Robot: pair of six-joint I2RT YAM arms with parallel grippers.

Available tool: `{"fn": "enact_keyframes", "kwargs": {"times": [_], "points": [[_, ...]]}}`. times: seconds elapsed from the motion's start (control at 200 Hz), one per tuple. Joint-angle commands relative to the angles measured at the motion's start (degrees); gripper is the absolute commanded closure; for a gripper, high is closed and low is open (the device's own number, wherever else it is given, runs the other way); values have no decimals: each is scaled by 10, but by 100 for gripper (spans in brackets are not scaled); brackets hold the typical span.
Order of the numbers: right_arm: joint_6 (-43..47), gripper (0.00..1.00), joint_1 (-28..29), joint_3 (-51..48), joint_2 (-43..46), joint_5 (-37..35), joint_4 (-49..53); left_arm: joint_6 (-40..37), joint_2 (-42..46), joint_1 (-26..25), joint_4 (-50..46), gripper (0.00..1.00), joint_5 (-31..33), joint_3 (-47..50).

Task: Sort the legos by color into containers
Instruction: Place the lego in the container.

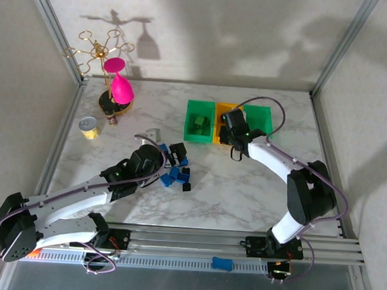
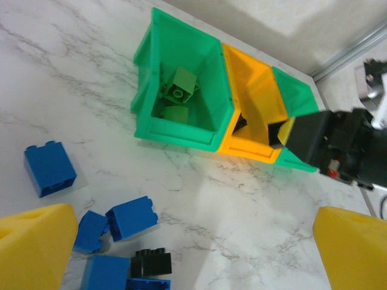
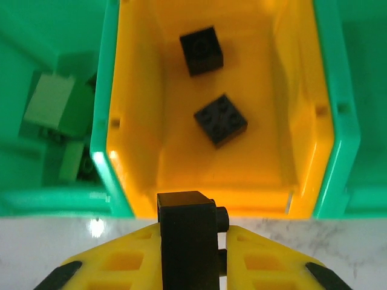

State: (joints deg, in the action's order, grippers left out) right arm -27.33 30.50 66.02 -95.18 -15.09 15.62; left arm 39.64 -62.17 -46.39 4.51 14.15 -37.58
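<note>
Right claw [image 3: 188, 257]: clamped on black lego [image 3: 186, 220], poised at near rim of yellow-orange container [image 3: 136, 151]. Best carried farther over the interior before parting, clear of the rim.

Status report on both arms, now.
Right gripper shut on black lego, at yellow-orange bin's near edge. Left gripper open above blue legos. Two black legos already in that bin; nothing blocking.

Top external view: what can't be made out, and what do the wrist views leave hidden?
- Yellow-orange bin, top view: the right end effector covers its inside.
- Loose bricks, top view: the left end effector overlaps the pile; too small to count.
- Right green bin, right wrist view: mostly cut off by the frame edge.
- Black brick gripped by the right end effector: cut by the bottom edge.
</note>
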Motion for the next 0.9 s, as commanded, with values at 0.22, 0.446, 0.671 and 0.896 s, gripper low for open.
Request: {"fn": "enact_keyframes", "kwargs": {"times": [0.22, 0.446, 0.671, 0.896], "points": [[30, 76, -42, 128, -129, 10, -23, -13, -31, 1, 40, 0, -17, -31], [45, 74, -51, 163, -183, 25, -45, -17, -36, 2, 39, 0, -15, -35], [45, 62, -55, 178, -187, 37, -37, -18, -32, 2, 33, 0, -13, -34], [41, 56, -54, 131, -124, 35, -44, -16, -22, 2, 30, 1, -17, -32]]}}
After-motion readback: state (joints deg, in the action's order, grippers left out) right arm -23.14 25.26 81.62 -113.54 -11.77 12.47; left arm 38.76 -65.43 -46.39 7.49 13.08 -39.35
